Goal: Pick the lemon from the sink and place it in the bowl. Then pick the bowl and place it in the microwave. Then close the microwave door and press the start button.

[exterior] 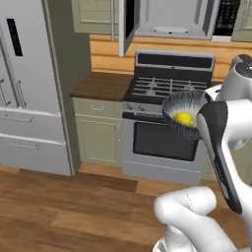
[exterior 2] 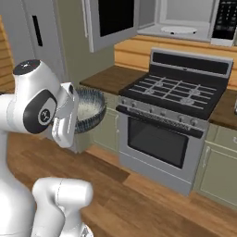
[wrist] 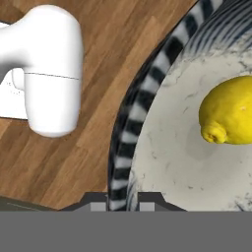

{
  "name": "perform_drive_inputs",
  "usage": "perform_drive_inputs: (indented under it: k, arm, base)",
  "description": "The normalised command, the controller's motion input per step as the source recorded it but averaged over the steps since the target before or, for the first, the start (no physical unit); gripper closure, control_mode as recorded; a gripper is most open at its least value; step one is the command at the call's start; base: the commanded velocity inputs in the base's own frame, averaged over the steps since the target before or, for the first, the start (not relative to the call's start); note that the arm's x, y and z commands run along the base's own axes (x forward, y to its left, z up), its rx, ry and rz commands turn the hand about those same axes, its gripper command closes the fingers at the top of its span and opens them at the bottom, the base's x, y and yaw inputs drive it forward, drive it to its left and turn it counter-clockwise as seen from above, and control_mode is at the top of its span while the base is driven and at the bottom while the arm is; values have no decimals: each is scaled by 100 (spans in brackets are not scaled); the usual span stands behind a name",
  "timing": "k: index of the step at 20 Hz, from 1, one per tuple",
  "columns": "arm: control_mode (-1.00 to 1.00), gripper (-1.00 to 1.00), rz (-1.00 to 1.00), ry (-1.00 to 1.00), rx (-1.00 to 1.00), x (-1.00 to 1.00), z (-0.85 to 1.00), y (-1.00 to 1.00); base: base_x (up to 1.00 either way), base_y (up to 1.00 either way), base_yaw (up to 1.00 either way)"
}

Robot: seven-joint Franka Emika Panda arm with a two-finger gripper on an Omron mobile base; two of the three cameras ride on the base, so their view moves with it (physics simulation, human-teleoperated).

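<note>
Between the finger tips: the rim of the bowl (wrist: 147,88), pinched narrow and carried in the air.

Just beyond the gripper (wrist: 122,201), inside the bowl, the lemon (wrist: 229,110) lies loose on the pale floor of the dish; nothing holds it, so I judge it will roll if the hand tilts. The bowl looks stiff and smooth, likely light, and a one-sided hold on the rim lets it swing, so keeping it level seems wise. Ahead of and above the hand, the microwave (exterior: 172,19) stands with its microwave door (exterior: 127,24) open, over a gas stove (exterior 2: 173,115). A fridge (exterior: 29,83) stands off to the side. The microwave's dark control panel (exterior 2: 227,21) carries markings too small to read; no brand or label is legible.
</note>
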Motion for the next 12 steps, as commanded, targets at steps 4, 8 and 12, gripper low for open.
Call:
perform_drive_inputs:
  k: [4, 8, 12]
  arm:
    - [100, 100, 0, 0, 0, 0, 0, 0]
    - [100, 100, 0, 0, 0, 0, 0, 0]
    - [100, 100, 0, 0, 0, 0, 0, 0]
  base:
    - [100, -17, -15]
    - [100, -10, -15]
    - [100, 4, -12]
